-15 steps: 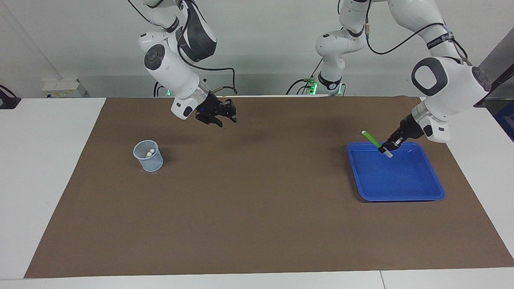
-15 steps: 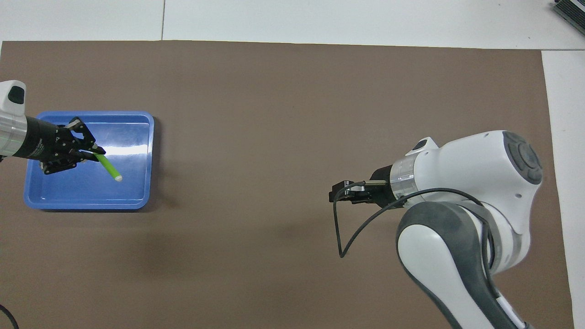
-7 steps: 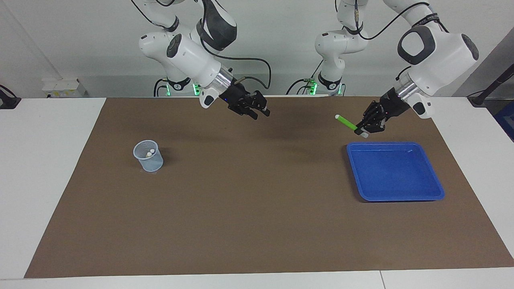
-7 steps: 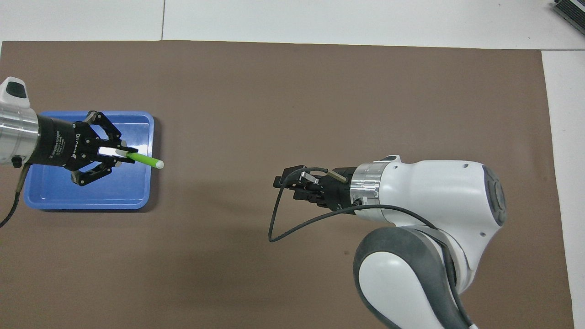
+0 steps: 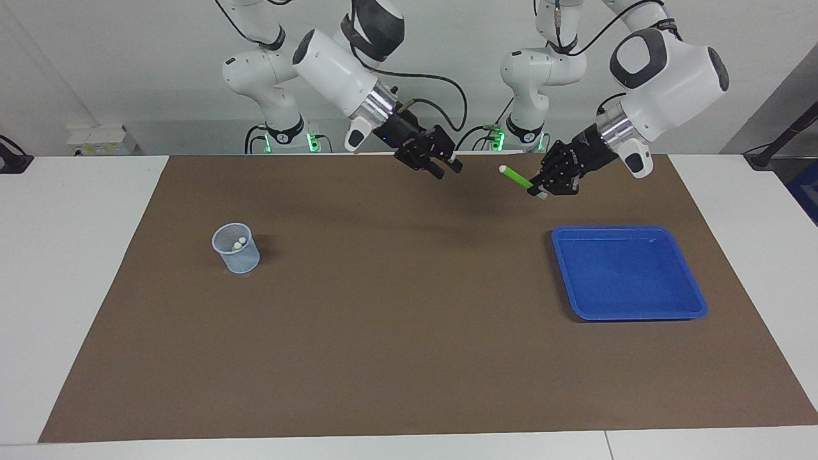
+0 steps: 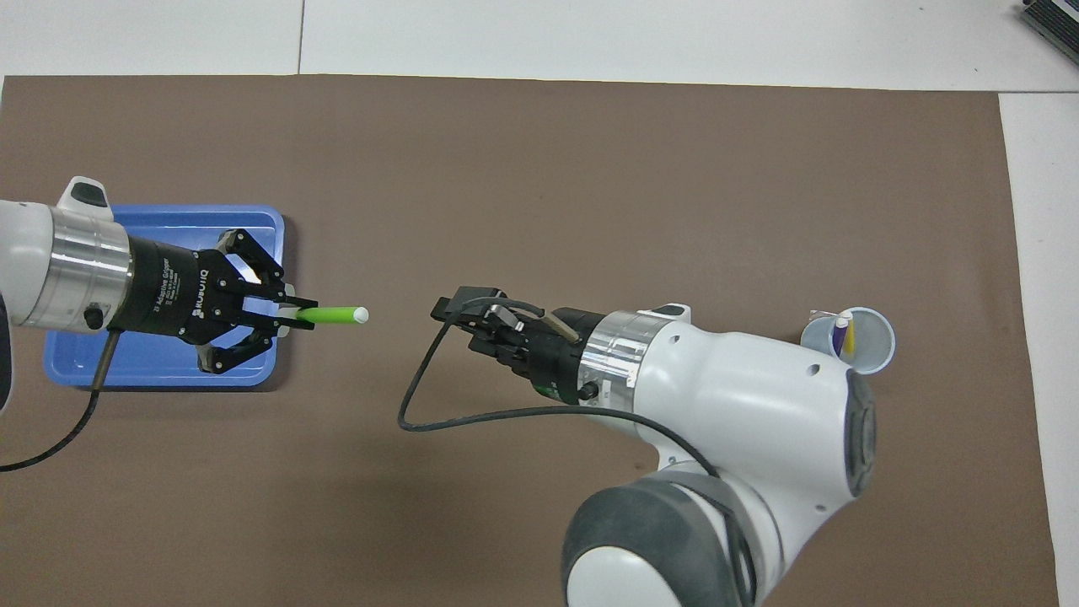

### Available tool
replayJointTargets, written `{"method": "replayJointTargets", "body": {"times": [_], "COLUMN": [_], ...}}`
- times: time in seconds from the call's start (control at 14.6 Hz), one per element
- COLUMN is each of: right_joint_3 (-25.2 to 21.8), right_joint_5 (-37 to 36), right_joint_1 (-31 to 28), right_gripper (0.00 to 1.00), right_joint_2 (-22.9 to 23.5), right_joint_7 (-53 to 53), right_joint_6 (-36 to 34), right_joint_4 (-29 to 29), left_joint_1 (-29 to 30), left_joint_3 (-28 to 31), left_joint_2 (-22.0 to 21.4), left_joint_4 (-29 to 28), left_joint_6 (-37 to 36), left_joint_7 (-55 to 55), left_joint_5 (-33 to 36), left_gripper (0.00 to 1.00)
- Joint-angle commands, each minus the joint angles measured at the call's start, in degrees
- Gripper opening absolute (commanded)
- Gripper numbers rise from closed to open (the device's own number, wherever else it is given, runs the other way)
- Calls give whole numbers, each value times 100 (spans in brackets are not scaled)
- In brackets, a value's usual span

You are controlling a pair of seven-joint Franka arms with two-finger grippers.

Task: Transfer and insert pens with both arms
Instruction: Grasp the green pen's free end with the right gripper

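The green pen (image 5: 519, 179) was pinched near its whitish rear end between the fingertips of the left gripper (image 5: 539, 191), raised above the brown mat (image 5: 409, 358) beside the blue tray (image 5: 629, 305), nearly level, its free tip aimed at the right gripper (image 5: 447, 167). That gripper hung over the mat's middle, apart from the tip; its fingers were partly spread. White lettering on the left gripper's body read ROBOTIQ. The purple and yellow pens (image 6: 843, 333) stood in the cup (image 6: 868, 358) toward the right arm's end. A second before, the green pen was held low over the tray; both grippers had since converged.
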Motion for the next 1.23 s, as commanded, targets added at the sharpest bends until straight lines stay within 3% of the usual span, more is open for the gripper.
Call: {"method": "replayJointTargets", "body": {"times": [0.0,0.55,0.82,1.16], "right_joint_3": [26,26,26,26], "right_joint_5": [139,25,25,34], "right_joint_1": [441,777,733,759], "right_gripper": [64,63,46,43], "right_joint_2": [268,813,831,831], "right_joint_7": [149,52,52,61], "right_joint_6": [584,832,832,832], "right_joint_4": [242,708,743,734], "left_joint_1": [-171,-206,-206,-198], "left_joint_3": [83,92,92,92], "left_joint_2": [-314,-455,-499,-499], "left_joint_4": [-301,-407,-407,-407], "left_joint_6": [-24,-252,-288,-340], "left_joint_7": [-389,-451,-451,-451], "left_joint_5": [-110,-119,-119,-110], "left_gripper": [0,0,0,0]}}
